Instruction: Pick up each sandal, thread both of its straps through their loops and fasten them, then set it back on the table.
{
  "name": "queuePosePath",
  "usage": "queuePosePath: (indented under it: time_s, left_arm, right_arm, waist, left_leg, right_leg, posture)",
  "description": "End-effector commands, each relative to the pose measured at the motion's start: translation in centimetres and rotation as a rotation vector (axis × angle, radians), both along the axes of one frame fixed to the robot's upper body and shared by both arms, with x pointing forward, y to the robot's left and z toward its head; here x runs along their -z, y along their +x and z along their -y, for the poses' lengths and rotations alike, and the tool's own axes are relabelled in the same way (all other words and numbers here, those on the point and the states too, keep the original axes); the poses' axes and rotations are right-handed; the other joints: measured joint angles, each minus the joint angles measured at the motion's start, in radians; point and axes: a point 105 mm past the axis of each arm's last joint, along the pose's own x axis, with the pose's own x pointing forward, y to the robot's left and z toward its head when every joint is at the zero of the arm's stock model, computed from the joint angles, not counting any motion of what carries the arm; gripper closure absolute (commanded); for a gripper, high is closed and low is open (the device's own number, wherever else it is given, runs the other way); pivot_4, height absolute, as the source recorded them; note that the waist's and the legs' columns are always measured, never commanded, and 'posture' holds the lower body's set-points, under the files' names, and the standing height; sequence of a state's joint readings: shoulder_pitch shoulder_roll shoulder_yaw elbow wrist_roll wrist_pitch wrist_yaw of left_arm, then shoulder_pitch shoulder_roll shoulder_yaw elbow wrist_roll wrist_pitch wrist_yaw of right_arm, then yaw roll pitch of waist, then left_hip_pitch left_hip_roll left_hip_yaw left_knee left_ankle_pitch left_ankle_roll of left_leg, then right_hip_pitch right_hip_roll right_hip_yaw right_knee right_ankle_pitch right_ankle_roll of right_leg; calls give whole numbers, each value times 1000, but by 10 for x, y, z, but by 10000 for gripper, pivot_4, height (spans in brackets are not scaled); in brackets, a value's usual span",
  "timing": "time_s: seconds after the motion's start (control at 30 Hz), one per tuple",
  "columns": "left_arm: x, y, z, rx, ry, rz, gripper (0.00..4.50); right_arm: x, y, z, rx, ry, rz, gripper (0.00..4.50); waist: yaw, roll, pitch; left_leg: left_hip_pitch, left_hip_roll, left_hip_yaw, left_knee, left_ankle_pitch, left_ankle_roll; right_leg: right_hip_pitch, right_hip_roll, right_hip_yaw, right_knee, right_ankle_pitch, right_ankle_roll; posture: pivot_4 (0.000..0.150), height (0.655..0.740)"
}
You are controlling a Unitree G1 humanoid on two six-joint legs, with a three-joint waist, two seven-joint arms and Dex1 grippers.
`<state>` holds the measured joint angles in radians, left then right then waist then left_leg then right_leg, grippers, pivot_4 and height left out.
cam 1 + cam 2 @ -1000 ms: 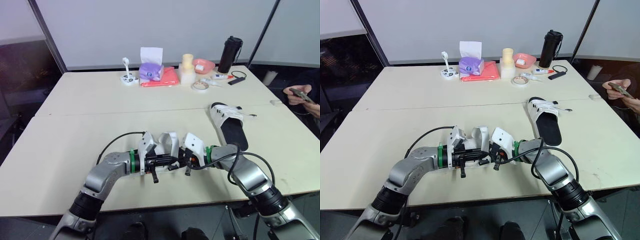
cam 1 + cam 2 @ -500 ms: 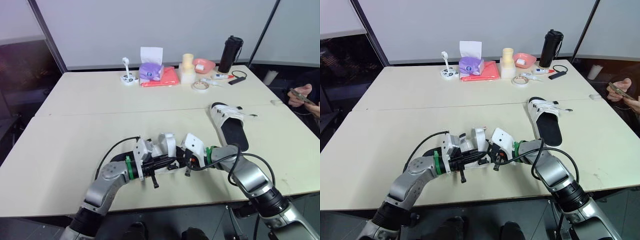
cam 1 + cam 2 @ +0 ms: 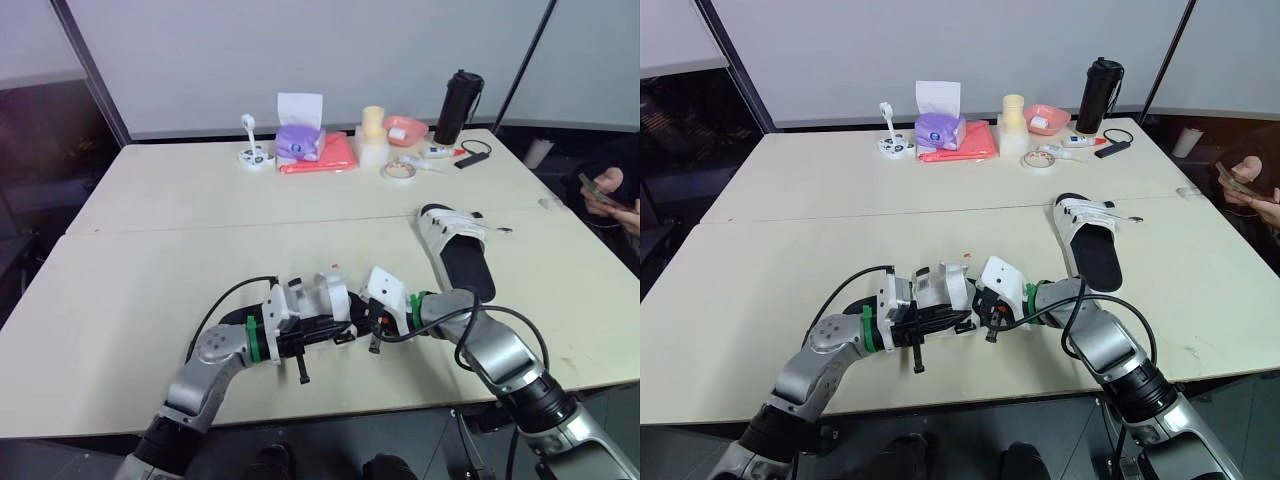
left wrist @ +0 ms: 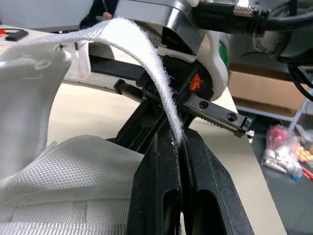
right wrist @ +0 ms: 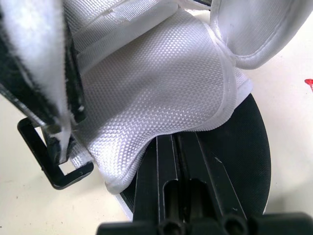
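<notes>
Near the table's front edge, a black-soled sandal with white straps (image 3: 330, 300) is held between both grippers. My left gripper (image 4: 177, 139) is shut on a white strap (image 4: 146, 63) that arches up from the sandal's woven upper. A black buckle loop (image 5: 56, 164) hangs at the sandal's side. My right gripper (image 5: 168, 142) is shut on the edge of the white upper (image 5: 161, 83), over the black sole (image 5: 244, 147). The second sandal (image 3: 455, 250) lies flat on the table at the right, apart from both grippers.
Along the far edge stand a purple tissue box (image 3: 300, 140), a red cloth (image 3: 325, 155), a cream container (image 3: 372, 135), a pink bowl (image 3: 405, 128), a tape roll (image 3: 400, 172) and a black bottle (image 3: 456, 95). A person's hands (image 3: 605, 190) hold a phone at the right.
My left gripper has drawn back a little and slightly up, pulling the strap with it. The right gripper has stayed in place on the sandal.
</notes>
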<state>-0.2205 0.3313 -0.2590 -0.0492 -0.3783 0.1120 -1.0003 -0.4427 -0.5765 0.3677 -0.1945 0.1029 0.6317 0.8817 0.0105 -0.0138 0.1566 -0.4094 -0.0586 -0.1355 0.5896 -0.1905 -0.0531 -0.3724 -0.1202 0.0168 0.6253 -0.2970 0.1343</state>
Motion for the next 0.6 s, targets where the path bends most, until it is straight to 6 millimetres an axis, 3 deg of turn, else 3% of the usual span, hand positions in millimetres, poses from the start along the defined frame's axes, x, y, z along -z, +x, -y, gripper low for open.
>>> queuePosePath:
  time_s: [0.03, 0.07, 0.17, 0.3, 0.6]
  left_arm:
    - [31, -5, -5, 5, 109, -103, 44169]
    - [30, -3, -5, -3, 106, -111, 44169]
    - [25, 4, -6, -37, 79, -138, 35388]
    - [12, 10, -9, -54, 19, -222, 16181]
    - [-26, 23, -20, -25, -118, -426, 16181]
  right_arm:
    - [25, -3, 11, 43, -65, -81, 45000]
    - [25, -3, 11, 43, -65, -81, 45000]
    - [25, -2, 11, 44, -65, -80, 45000]
    - [25, -1, 10, 45, -64, -77, 45000]
    - [25, 1, 10, 46, -67, -70, 45000]
  waist:
    - [0, 0, 0]
    - [0, 0, 0]
    - [0, 0, 0]
    - [-1, 0, 0]
    - [-5, 0, 2]
  left_leg:
    - [0, 0, 0, 0, 0, 0]
    - [0, 0, 0, 0, 0, 0]
    - [0, 0, 0, 0, 0, 0]
    - [0, 0, 0, 0, 0, 0]
    - [0, 0, -1, 0, 0, 0]
  right_leg:
    - [0, 0, 0, 0, 0, 0]
    - [0, 0, 0, 0, 0, 0]
    - [0, 0, 0, 0, 0, 0]
    - [0, 0, 0, 0, 0, 0]
    - [0, 1, 0, 0, 0, 0]
  posture:
    - [1500, 7400]
    - [1500, 7400]
    - [1500, 7400]
    - [1500, 7400]
    - [1500, 7400]
